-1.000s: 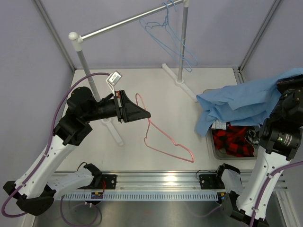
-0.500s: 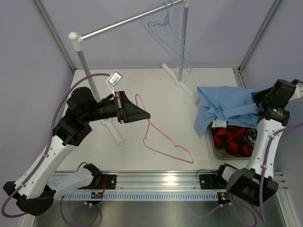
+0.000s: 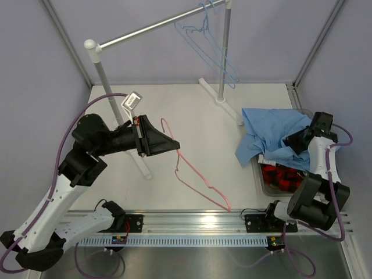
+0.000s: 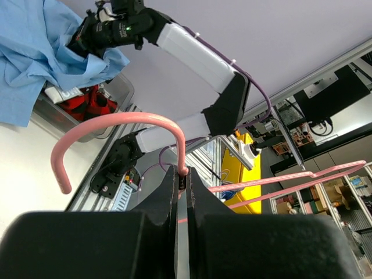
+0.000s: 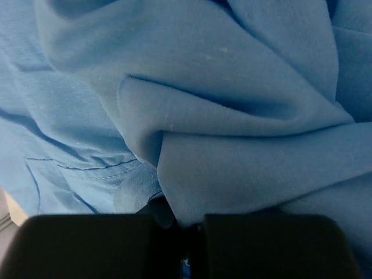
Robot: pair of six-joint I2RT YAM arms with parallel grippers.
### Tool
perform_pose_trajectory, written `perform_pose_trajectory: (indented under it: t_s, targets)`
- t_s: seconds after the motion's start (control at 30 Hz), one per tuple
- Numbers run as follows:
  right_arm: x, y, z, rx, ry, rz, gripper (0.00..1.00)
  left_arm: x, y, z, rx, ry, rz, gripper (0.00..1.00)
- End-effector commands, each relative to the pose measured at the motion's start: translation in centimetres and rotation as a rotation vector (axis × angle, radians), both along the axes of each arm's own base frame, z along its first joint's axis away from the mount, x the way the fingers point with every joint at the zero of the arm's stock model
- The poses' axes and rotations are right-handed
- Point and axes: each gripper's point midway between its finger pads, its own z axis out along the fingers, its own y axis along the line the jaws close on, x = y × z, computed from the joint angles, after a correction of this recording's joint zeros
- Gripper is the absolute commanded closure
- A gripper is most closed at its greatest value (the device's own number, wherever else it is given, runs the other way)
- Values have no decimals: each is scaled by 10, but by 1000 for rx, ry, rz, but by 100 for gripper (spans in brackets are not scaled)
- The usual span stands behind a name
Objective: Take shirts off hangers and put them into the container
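Observation:
My left gripper (image 3: 176, 145) (image 4: 182, 174) is shut on the pink hanger (image 3: 197, 180) (image 4: 116, 122) at the base of its hook, and the frame slants down toward the table's front. The light blue shirt (image 3: 270, 135) (image 4: 35, 52) (image 5: 192, 104) lies bunched over the container (image 3: 260, 181) (image 4: 110, 96), with its left part spilling onto the table. My right gripper (image 3: 292, 142) (image 5: 192, 224) is low over the container, shut on a fold of that shirt. The red-and-black plaid shirt (image 3: 280, 177) (image 4: 87, 104) sits inside, under the blue one. Two light blue hangers (image 3: 208, 49) hang on the rail.
The silver rail (image 3: 145, 29) crosses the back on two posts (image 3: 110, 99) (image 3: 224, 58), whose white feet lie on the table. The left post stands just behind my left arm. Frame uprights mark the table's far corners.
My right arm has come down, lowering the blue shirt from up in the air onto the container. My left arm has pulled back slightly left, and the pink hanger swung with it.

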Motion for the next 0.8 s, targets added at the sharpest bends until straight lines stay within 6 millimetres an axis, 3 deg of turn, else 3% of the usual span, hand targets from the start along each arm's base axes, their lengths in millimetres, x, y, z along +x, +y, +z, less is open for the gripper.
perform_pose_trajectory:
  t_s: [0.0, 0.1, 0.37, 0.6, 0.77]
  targets:
    - [-25, 13, -23, 30, 127, 65, 96, -12, 10, 18, -55, -102, 11, 100]
    - [-31, 13, -47, 26, 178, 107, 89, -15, 16, 15, -49, -111, 34, 100]
    - [-30, 12, -109, 71, 363, 282, 83, -20, 25, 14, -56, -92, 71, 100]
    - [-7, 2, -107, -27, 391, 311, 79, -21, 28, 21, -49, -91, 87, 100]
    - [-19, -22, -113, -133, 540, 319, 74, -18, 25, 20, -44, -84, 76, 100]
